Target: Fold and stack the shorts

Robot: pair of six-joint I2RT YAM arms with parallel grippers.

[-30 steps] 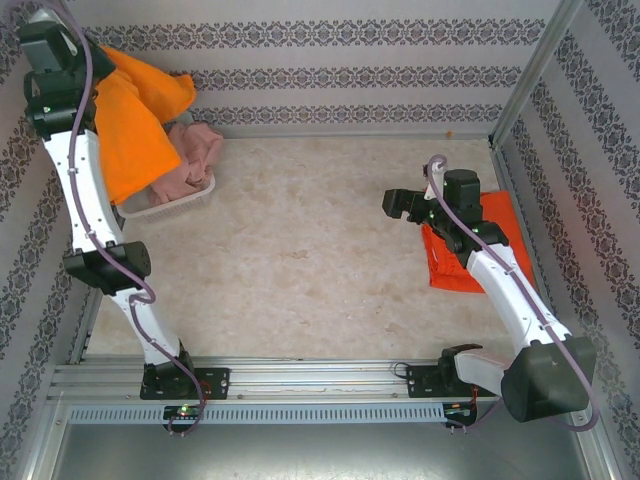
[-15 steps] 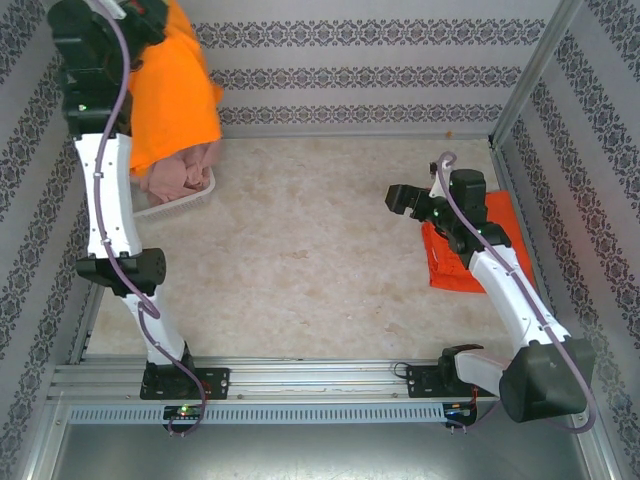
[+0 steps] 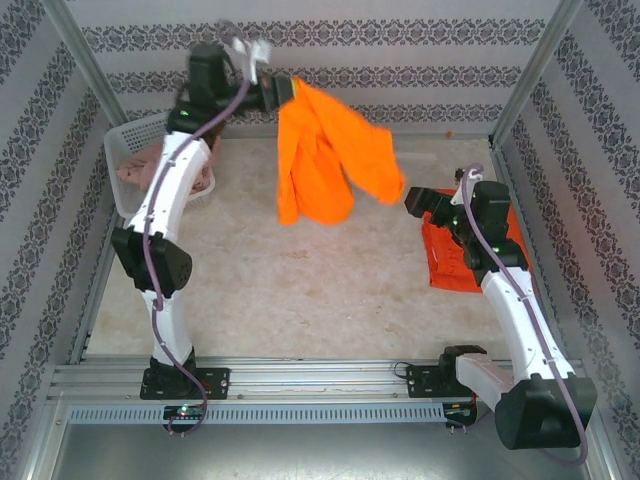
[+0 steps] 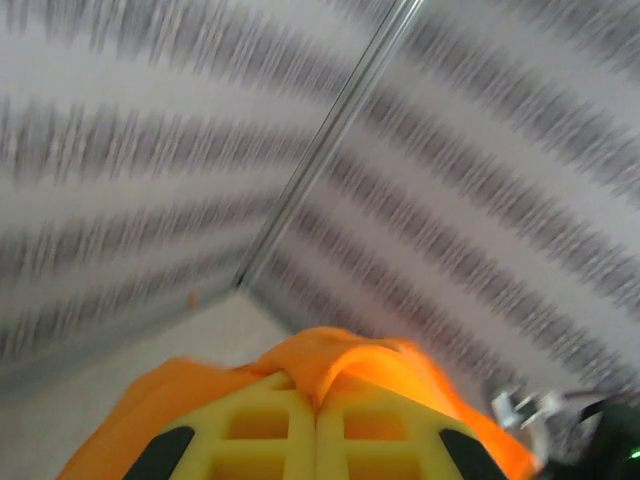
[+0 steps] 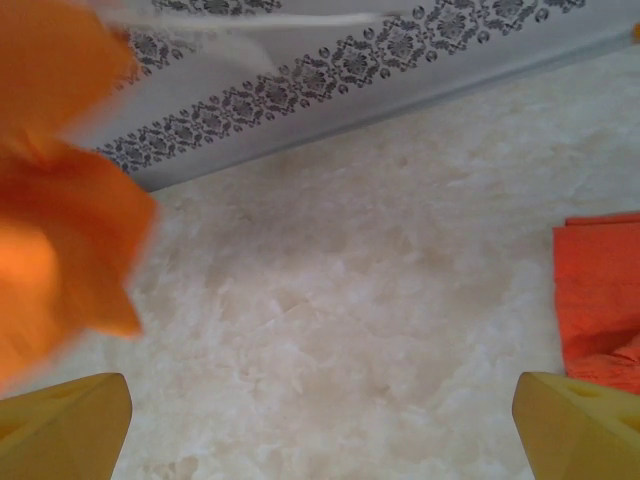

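In the last half second the left gripper [image 3: 280, 92] has swung the bright orange shorts [image 3: 325, 165] from above the basket [image 3: 120, 150] out over the worktop [image 3: 300, 290], jaws clamped on their top edge. They hang lengthwise, loose end just left of the right gripper [image 3: 415, 200], whose jaws stand open; blur hides which edge is pinched.

Left hand [image 3: 285, 90], arm stretched high, clamps the bright orange shorts [image 3: 322, 165]; right hand [image 3: 415, 202], well above the table, fingers spread wide.
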